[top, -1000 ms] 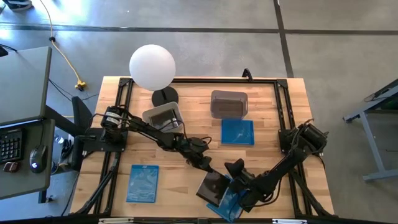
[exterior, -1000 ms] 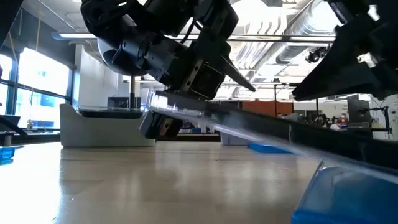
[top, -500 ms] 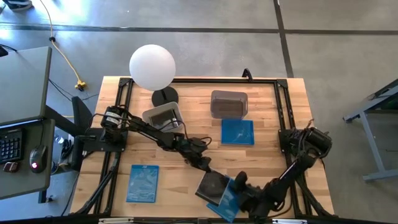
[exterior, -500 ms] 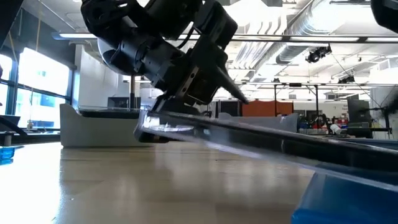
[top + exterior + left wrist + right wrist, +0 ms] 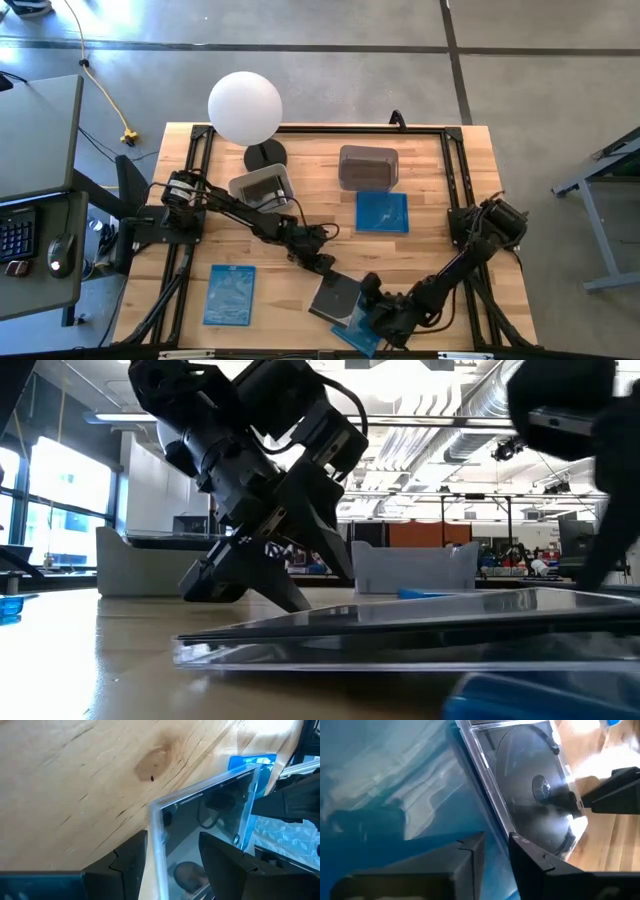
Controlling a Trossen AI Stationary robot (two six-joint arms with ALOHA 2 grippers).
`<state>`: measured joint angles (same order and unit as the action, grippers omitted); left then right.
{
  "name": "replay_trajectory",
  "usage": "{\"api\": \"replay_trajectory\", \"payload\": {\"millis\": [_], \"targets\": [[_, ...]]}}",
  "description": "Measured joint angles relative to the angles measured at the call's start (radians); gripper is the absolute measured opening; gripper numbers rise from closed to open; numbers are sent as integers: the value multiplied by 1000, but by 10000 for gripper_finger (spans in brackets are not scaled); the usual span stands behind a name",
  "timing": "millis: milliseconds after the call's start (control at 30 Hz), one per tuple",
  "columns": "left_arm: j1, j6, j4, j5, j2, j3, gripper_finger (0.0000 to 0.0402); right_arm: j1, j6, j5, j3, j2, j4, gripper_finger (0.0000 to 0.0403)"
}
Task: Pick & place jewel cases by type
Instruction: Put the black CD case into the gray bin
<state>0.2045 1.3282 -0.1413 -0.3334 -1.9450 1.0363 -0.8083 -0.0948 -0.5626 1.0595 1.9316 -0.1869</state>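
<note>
We see a pale wooden table [image 5: 300,225] on a grey concrete floor [image 5: 540,90], where the left gripper [image 5: 325,266] stands spread beside a dark jewel case [image 5: 335,298] lying on a blue jewel case [image 5: 362,332] near the front edge. The right gripper [image 5: 372,300] sits at these cases, fingers slightly parted, gripping nothing we can make out. Across the table lies a bright hall with ceiling ducts [image 5: 480,400].

Bright, even light overhead; window glare in the low view; near case [image 5: 400,640] blurred; soft shadows on worktop [image 5: 300,165].
</note>
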Motion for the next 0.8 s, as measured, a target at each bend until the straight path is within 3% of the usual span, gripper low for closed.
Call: {"api": "replay_trajectory", "payload": {"millis": [267,400,600,800], "targets": [[18,-16,-26,8,-11,0,182,-3,-178,-125,-1,2,40,139],[23,-14,-42,6,-27,2,182,23,-275,-102,-2,2,72,153],[24,1,-53,10,-29,1,182,57,-314,19,0,2,93,157],[25,1,-50,11,-30,1,182,27,-311,-25,-1,2,79,159]]}}
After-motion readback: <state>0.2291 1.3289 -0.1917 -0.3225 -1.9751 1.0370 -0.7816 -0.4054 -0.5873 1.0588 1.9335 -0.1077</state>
